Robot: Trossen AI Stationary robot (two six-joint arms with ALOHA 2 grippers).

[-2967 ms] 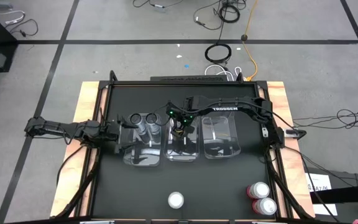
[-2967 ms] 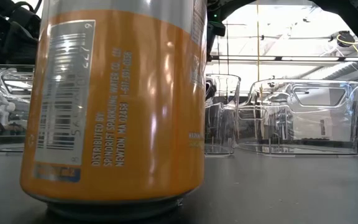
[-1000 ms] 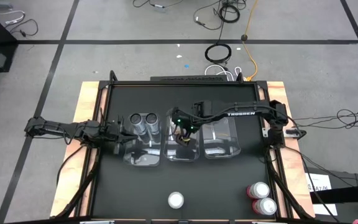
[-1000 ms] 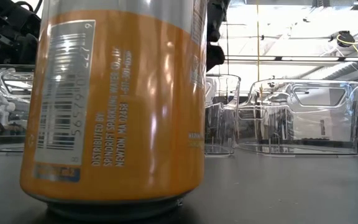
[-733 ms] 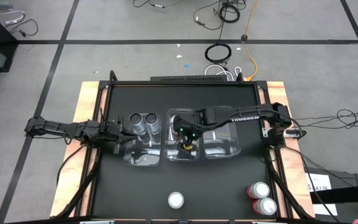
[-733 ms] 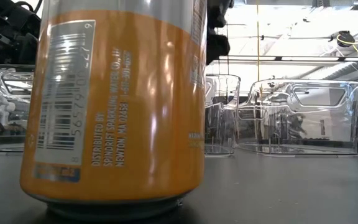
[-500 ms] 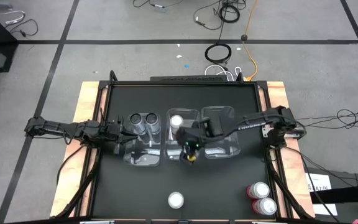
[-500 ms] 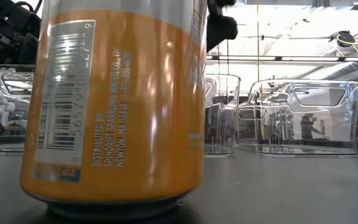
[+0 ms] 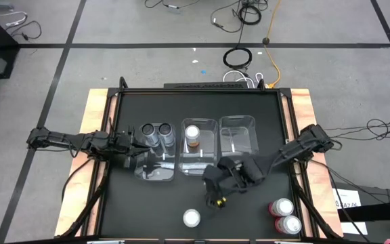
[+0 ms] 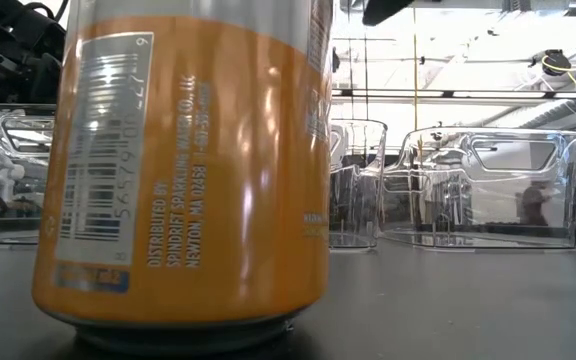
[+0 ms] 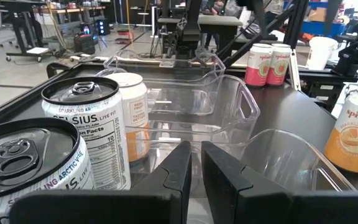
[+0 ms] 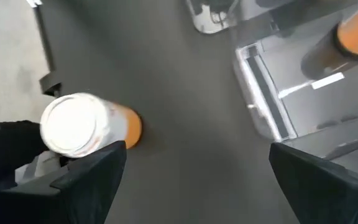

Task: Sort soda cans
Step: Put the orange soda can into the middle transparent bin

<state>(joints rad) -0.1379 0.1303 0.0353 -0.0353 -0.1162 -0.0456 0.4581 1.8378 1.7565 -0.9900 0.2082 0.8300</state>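
Right hand (image 9: 217, 198), fingers spread and empty, hangs just short of the orange can (image 9: 191, 217) at the table's near edge, likely the next pick. Left hand (image 11: 196, 163) stays clenched by the left bin (image 9: 156, 166).

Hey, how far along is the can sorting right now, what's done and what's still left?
About half done. Two dark grey cans stand in the left bin, and one orange can is in the middle bin. The right gripper, jaws open and empty, hangs above the table near the second orange can. Two red-pink cans wait at the table's edge; the right bin is empty. The left gripper rests shut beside the left bin.
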